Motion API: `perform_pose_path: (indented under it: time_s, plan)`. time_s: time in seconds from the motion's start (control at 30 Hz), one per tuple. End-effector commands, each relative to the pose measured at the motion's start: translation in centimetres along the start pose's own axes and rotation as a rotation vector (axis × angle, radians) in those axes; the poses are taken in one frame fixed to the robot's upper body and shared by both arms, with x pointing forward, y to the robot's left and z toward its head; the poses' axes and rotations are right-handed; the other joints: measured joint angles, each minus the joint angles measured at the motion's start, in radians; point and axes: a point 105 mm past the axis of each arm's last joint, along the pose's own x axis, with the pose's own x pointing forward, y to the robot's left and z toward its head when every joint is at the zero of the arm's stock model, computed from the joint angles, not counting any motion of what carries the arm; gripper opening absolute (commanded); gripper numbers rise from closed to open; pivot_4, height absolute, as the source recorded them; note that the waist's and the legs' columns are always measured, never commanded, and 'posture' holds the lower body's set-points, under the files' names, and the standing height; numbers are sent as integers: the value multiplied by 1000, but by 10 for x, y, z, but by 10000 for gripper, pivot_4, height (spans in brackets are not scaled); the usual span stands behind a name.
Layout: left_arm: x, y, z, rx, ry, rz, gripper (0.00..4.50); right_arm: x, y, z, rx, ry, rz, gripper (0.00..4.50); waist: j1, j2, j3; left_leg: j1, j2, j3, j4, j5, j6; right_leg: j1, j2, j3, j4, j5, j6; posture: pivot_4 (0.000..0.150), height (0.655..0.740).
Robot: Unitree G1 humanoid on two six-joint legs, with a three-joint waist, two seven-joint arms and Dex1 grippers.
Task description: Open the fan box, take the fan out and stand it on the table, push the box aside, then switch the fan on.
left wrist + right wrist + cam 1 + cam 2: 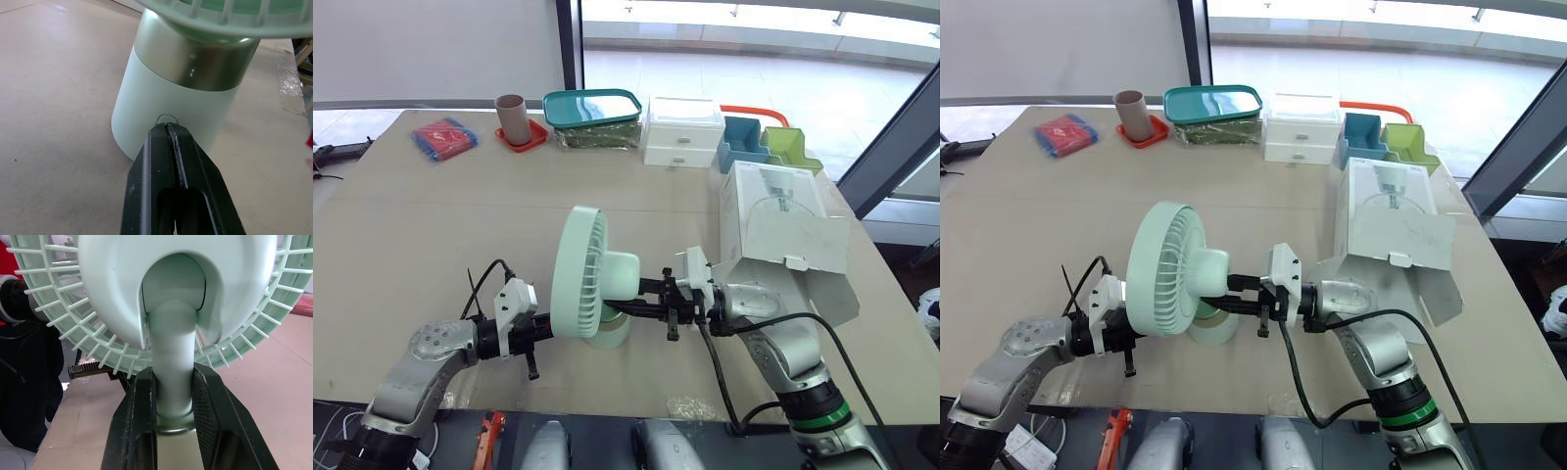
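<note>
Fan: We see the fan (592, 279) out of its box and standing upright on the table (431, 235), close to the front edge. Its round grille faces the robot's left.
Fan base: The base (166, 117) is a pale green cylinder with a shiny metal band on top, and it sits flat on the table.
Right claw: The right claw (174, 391) grips the fan. Its two black fingers (139, 411) press on both sides of the thin neck, just under the head.
Left claw: The left claw (167, 129) is closed with nothing between its fingers. Its tip touches the lower part of the base, at a small ring mark.
Box: The white box (783, 230) lies on the table to the robot's right of the fan, apart from it. Its end flap is open toward the front.
Back of table: We see a red packet (443, 137), a brown cup (513, 116), a teal tray (592, 106), white drawers (683, 132), and a blue bin (744, 142) beside a green bin (790, 147).
</note>
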Motion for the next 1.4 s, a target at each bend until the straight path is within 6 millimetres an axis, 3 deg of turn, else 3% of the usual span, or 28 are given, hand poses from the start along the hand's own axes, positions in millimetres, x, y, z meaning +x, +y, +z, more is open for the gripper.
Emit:
perform_pose_path:
  time_s: [0.03, 0.37, 0.8, 1.13, 1.4]
  plan:
    - [-3, 6, 18, 71, -61, 29, 841, 0, 5, 0, 1, 5, 19, 4375, 0, 0, 0, 0, 0, 0, 0, 0, 0, 0, 0, 0, 0, 0, 0, 1500, 7400]
    - [-12, 16, 20, 102, -65, 70, 841, 2, 1, 2, -2, -8, 7, 4375, 0, 0, 0, 0, 0, 0, 0, 0, 0, 0, 0, 0, 0, 0, 0, 1500, 7400]
    - [-24, 15, 16, 103, -68, 46, 841, 3, -32, 46, -75, -80, -63, 4375, -1, 0, 0, -1, 1, -1, 0, 0, -1, -1, 0, -2, 1, 1, -1, 1500, 7400]
    - [-29, 13, 14, 116, -92, 45, 841, 7, -71, 40, -109, -43, -104, 4375, -3, 0, 0, -1, 1, -1, 0, 0, 0, -2, 1, -3, 1, 1, -3, 1500, 7400]
    - [-25, 10, 16, 119, -98, 44, 841, 19, -78, 36, -100, -55, -55, 4375, -2, 1, 0, -1, 2, -1, 0, 0, 0, -2, 0, -3, 1, 1, -3, 1500, 7400]
